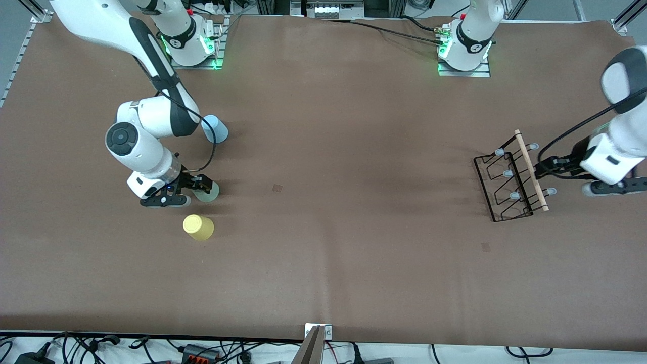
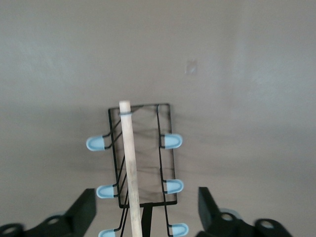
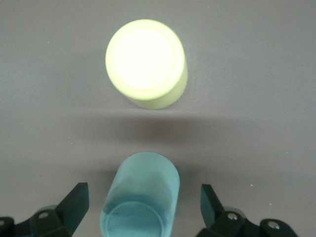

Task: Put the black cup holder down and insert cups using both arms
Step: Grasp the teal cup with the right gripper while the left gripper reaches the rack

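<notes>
Yellow cup sits closest to the front camera, upside down on the brown table, toward the right arm's end. Its flat bottom faces up.

Just farther from the camera is the pale green cup. It stands between the fingers of the right gripper. In the right wrist view the 2 fingertips are spread wide, 1 on each side of the pale green cup, and they do not touch it. So this gripper is let go, not squeezing. The yellow cup shows past it in that view.

Farther still, partly hidden by the right arm, is the light blue cup.

Near the left arm's end of the table stands the black cup holder. Its wooden rod handle runs along the top, and its long way goes from the robots' edge toward the camera's edge. 6 grey-tipped pegs stick out, 3 on each side.

Close beside the rod is the left gripper, on the side toward the table's end. In the left wrist view its fingers are wide apart with the rod handle between them, not pinched.
</notes>
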{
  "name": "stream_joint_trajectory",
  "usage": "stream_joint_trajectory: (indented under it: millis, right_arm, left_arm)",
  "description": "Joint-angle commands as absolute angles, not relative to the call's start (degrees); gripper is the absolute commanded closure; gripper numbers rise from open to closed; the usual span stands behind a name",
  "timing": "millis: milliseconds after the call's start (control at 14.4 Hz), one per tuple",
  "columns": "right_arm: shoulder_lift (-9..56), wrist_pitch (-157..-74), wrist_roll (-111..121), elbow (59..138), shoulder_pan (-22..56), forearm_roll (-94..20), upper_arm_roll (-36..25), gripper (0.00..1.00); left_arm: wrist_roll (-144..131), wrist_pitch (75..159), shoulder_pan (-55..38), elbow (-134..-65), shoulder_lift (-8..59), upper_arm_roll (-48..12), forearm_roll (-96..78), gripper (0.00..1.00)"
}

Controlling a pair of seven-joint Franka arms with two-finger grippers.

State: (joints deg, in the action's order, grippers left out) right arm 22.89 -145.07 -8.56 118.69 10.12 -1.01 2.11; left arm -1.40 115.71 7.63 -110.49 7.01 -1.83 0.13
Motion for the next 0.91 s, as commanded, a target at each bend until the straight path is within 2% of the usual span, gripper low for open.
stream_joint_trajectory:
  millis: [0, 139, 348, 418, 488, 836]
  right_arm:
    - [22.8, -148.9, -9.1, 121.7, 10.7, -1.7, 1.8, 0.00]
    - [22.9, -150.1, -9.1, 123.1, 10.7, -1.7, 1.8, 0.00]
    - [22.9, -150.0, -9.4, 124.0, 10.7, -1.6, 1.8, 0.00]
    - [22.8, -150.0, -9.8, 124.2, 11.2, -1.6, 1.8, 0.00]
    - [22.8, -149.9, -9.8, 124.4, 11.3, -1.7, 1.8, 0.00]
    - [22.7, -149.8, -9.8, 124.4, 11.5, -1.7, 1.8, 0.00]
  left_arm:
    - [-0.2, 118.6, 9.2, -121.5, 0.2, -2.7, -0.2, 0.31]
    - [-0.2, 120.6, 10.3, -123.9, -0.7, -2.6, -0.2, 0.36]
    - [-0.3, 126.3, 10.9, -128.3, -2.2, -2.9, -0.2, 0.37]
    - [-0.2, 128.1, 10.9, -130.0, -2.3, -2.9, -0.2, 0.43]
    - [-0.2, 130.5, 10.9, -131.4, -2.4, -2.9, -0.2, 0.45]
    - [-0.1, 136.1, 10.7, -134.1, -1.8, -3.2, -0.2, 0.45]
